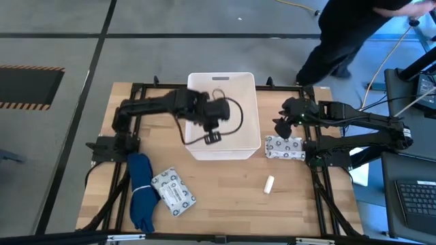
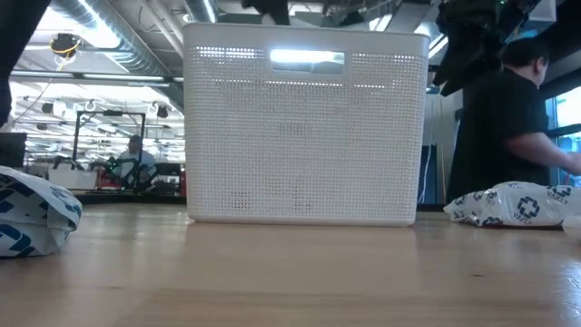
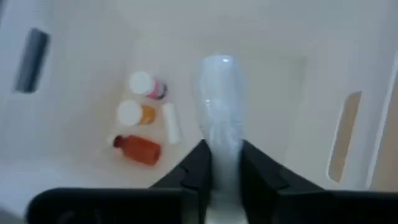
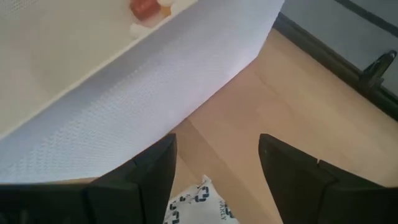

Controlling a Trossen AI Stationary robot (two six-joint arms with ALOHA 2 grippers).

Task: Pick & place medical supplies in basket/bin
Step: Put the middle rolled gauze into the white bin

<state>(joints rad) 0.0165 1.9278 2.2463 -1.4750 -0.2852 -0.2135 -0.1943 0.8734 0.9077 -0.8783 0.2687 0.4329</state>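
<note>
Left gripper (image 1: 212, 136) over the white tub (image 1: 195, 148), pinching a clear vial (image 3: 221, 112).
In the tub lie a red bottle (image 3: 138, 149) and small vials (image 3: 138, 113); the right gripper (image 4: 214, 163), fingers spread, hovers above a printed packet (image 1: 284, 148) right of the tub.

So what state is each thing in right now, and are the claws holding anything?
Left end effector: over the bin, shut on a clear tube.
Right end effector: open, empty, above a packet.
Bin: upright, holding red bottle and vials.
Second packet: lying on table.
White cylinder: lying on table.
</note>
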